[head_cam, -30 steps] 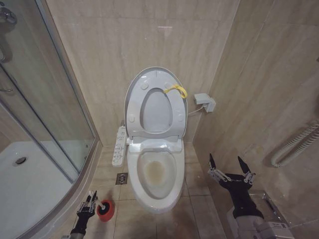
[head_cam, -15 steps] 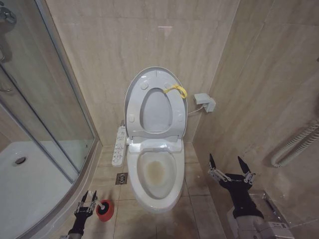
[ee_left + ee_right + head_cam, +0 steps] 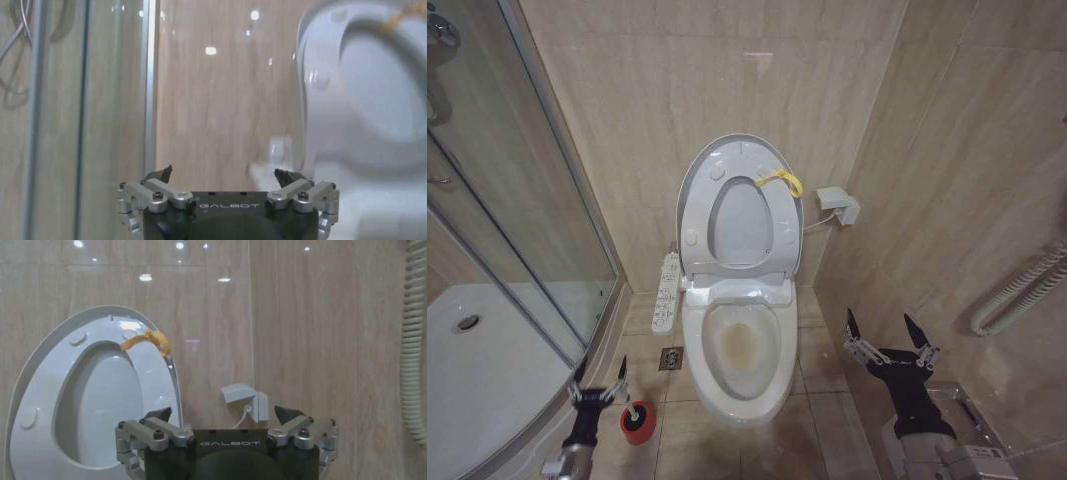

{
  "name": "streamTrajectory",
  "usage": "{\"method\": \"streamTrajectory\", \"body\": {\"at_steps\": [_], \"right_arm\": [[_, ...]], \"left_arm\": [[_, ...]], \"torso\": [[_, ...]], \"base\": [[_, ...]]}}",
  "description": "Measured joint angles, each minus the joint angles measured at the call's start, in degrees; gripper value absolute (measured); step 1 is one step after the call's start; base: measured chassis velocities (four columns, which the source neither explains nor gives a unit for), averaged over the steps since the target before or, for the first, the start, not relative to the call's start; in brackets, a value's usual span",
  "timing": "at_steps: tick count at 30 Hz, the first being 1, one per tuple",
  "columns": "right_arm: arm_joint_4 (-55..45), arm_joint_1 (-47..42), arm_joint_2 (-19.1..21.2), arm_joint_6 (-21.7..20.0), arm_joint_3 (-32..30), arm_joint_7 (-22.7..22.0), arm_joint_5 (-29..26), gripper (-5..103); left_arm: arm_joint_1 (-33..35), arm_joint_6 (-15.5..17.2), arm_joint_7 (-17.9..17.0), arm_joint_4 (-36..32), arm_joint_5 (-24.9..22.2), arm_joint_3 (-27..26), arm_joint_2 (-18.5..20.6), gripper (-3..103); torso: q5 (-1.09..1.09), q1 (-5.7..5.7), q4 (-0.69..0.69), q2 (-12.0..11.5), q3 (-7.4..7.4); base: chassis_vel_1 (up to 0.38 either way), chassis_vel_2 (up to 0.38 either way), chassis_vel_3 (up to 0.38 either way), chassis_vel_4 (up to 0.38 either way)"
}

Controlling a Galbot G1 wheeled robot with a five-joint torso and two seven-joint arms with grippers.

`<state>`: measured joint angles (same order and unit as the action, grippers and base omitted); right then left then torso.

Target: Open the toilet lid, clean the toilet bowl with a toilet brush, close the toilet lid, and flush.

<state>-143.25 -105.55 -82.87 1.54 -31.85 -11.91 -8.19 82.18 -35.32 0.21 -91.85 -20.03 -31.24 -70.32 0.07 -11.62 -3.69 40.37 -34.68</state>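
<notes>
Head view: the left gripper [image 3: 599, 383], jaws spread and empty, has lifted off the toilet brush [image 3: 636, 420] in its red cup holder (lid [image 3: 739, 205] already raised); right gripper [image 3: 891, 336] waits open.

only readable text in here is the brand name "galbot", printed in small light capitals on the black body of each gripper, right between the two finger mounts. it's on the left gripper [image 3: 227, 175] in the left wrist view and the same on the right gripper [image 3: 227, 414] in the right wrist view. the long remote panel [image 3: 667, 291] beside the toilet has rows of buttons but whatever's on them is too small to read.
</notes>
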Motion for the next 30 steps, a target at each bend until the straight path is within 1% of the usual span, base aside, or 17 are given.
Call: {"method": "streamTrajectory", "body": {"at_steps": [1,2,3,4,5,6,7,8,10,12,14,16,18,21,22,25,30], "right_arm": [[0.0,0.0,0.0,0.0,0.0,0.0,0.0,100],[0.0,0.0,0.0,0.0,0.0,0.0,0.0,100],[0.0,0.0,0.0,0.0,0.0,0.0,0.0,100],[0.0,0.0,0.0,0.0,0.0,0.0,0.0,100],[0.0,0.0,0.0,0.0,0.0,0.0,0.0,100],[0.0,0.0,0.0,0.0,0.0,0.0,0.0,100],[0.0,0.0,0.0,0.0,0.0,0.0,0.0,100],[0.0,0.0,0.0,0.0,0.0,0.0,0.0,100],[0.0,0.0,0.0,0.0,0.0,0.0,0.0,100],[0.0,0.0,0.0,0.0,0.0,0.0,0.0,100],[0.0,0.0,0.0,0.0,0.0,0.0,0.0,100],[0.0,0.0,0.0,0.0,0.0,0.0,0.0,100],[0.0,0.0,0.0,0.0,0.0,0.0,0.0,100],[0.0,0.0,0.0,0.0,0.0,0.0,0.0,100],[0.0,0.0,0.0,0.0,0.0,0.0,0.0,100],[0.0,0.0,0.0,0.0,0.0,0.0,0.0,100],[0.0,0.0,0.0,0.0,0.0,0.0,0.0,100]], "left_arm": [[1.3,2.5,-2.0,-4.6,-0.5,0.8,0.2,96],[3.4,6.6,-4.8,-11.4,-1.1,2.0,0.2,96],[5.2,9.2,-6.3,-15.6,-1.2,2.5,0.2,100],[5.2,9.2,-6.3,-15.6,-1.2,2.5,0.2,100],[7.0,11.6,-7.4,-18.9,-1.0,2.7,-0.1,100],[10.0,14.9,-8.2,-22.9,-0.5,2.7,-0.4,100],[12.5,16.9,-8.5,-25.6,0.0,2.7,-0.5,100],[12.5,16.9,-8.5,-25.6,0.0,2.7,-0.5,100],[17.4,19.9,-8.7,-30.0,1.9,2.0,-0.8,100],[21.0,21.5,-8.7,-33.9,3.8,0.8,-1.3,100],[21.8,21.9,-8.8,-34.9,4.0,0.5,-1.5,100],[24.2,22.9,-8.8,-38.9,4.9,-1.0,-2.3,100],[24.6,23.0,-8.7,-39.8,5.4,-1.6,-2.5,100],[25.7,23.8,-7.8,-44.0,7.6,-4.7,-3.8,100],[25.7,23.8,-7.8,-44.0,7.6,-4.7,-3.8,100],[26.9,23.7,-6.3,-45.6,9.2,-7.5,-4.0,100],[27.8,24.1,-6.0,-46.6,8.8,-7.7,-4.6,100]], "torso": [[-0.05,-0.01,0.02,0.0,-0.01],[-0.09,0.0,-0.02,0.0,0.0],[-0.04,0.0,-0.01,0.0,0.0],[-0.04,0.0,-0.01,0.0,0.0],[-0.02,0.0,0.0,0.0,0.0],[-0.09,0.0,0.02,0.0,0.0],[-0.07,0.0,0.02,0.0,0.0],[-0.07,0.0,0.02,0.0,0.0],[-0.06,0.0,0.04,0.0,0.0],[-0.06,0.0,0.03,0.0,0.0],[-0.05,0.0,0.03,0.0,0.0],[-0.06,0.0,0.02,0.0,0.0],[-0.05,0.0,0.02,0.0,0.0],[-0.06,0.0,0.02,0.0,-0.01],[-0.06,0.0,0.02,0.0,-0.01],[-0.06,0.0,0.02,0.0,-0.01],[-0.06,0.0,0.01,0.0,-0.01]], "base": [[0.0,0.0,0.0,0.0],[0.0,0.0,0.0,0.0],[0.0,0.0,0.0,0.0],[0.0,0.0,0.0,0.0],[0.0,0.0,0.0,0.0],[0.0,0.0,0.0,0.0],[0.0,0.0,0.0,0.0],[0.0,0.0,0.0,0.0],[0.0,0.0,0.0,0.0],[0.0,0.0,0.0,0.0],[0.0,0.0,0.0,0.0],[0.0,0.0,0.0,0.0],[0.0,0.0,0.0,0.0],[0.0,0.0,0.0,0.0],[0.0,0.0,0.0,0.0],[0.0,0.0,0.0,0.0],[0.0,0.0,0.0,0.0]]}}
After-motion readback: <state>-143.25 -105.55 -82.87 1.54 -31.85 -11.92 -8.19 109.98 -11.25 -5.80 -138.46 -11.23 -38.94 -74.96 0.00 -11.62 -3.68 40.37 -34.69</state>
